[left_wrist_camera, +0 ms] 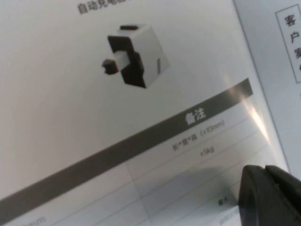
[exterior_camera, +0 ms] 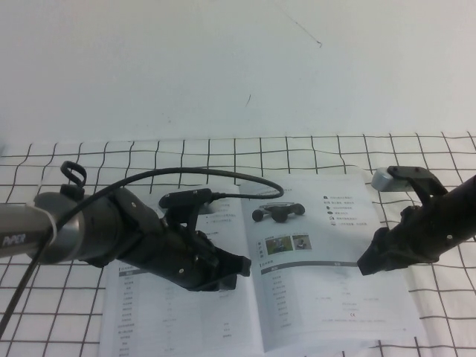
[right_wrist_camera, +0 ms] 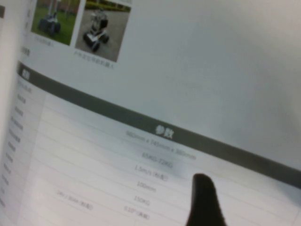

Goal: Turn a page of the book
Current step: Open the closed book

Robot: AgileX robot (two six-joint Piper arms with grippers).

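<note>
The book [exterior_camera: 312, 297] lies open and flat on the checked cloth. Its right-hand page [exterior_camera: 327, 245] shows a black wheeled-vehicle photo [exterior_camera: 279, 212] over tables, and it fills the right wrist view [right_wrist_camera: 141, 70]. The left-hand page [exterior_camera: 149, 312] shows a boxy charging unit photo [left_wrist_camera: 136, 54] and a dark bar. My left gripper [exterior_camera: 239, 269] is shut and empty, low over the left page beside the spine; it also shows in the left wrist view [left_wrist_camera: 267, 197]. My right gripper [exterior_camera: 366, 264] hangs over the outer part of the right-hand page.
A white cloth with a black grid [exterior_camera: 223, 152] covers the table under the book. A plain white wall stands behind. A black cable [exterior_camera: 223, 175] loops from the left arm over the book's top edge.
</note>
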